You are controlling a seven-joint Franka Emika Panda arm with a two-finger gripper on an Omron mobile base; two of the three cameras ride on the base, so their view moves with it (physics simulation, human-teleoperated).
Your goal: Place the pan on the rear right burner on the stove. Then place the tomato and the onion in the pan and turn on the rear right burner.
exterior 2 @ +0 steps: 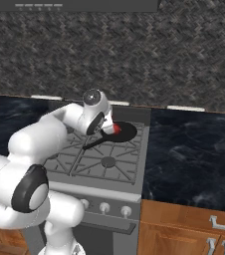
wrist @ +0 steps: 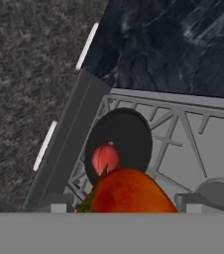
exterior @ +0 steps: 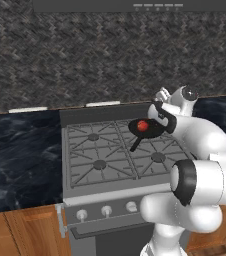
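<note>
While the left base view takes in the whole stove (exterior: 110, 160), it lists the pan (exterior: 146, 128) seated on the rear right burner (exterior: 157, 136), handle angled toward the front left, with one red ball visible inside it and the hand (exterior: 158, 111) poised just above the pan's far rim; three silver knobs (exterior: 106, 211) line the front panel below. From the right base view, the same pan (exterior 2: 122, 132) sits at the back of the grates, only its left edge screened by the white hand, a red patch showing beside the hand (exterior 2: 109, 128); dark marbled worktop (exterior 2: 194, 149) flanks the range. Seen from the hand view, the tomato (wrist: 129, 192) is large and close between the finger tips, green stem leaves at its left, so the hand reads as gripping the tomato; beneath it lies the onion (wrist: 105, 158), paler and pinkish, resting in the pan (wrist: 129, 134). Judged status: pan placed, onion in, tomato awaiting release, burner knob untouched. Risks: the tomato hangs toward the pan's edge nearest the hand, so a release from here may strike the onion or the shallow rim and roll out across the grates; a low descent may nudge the light pan off its burner.
</note>
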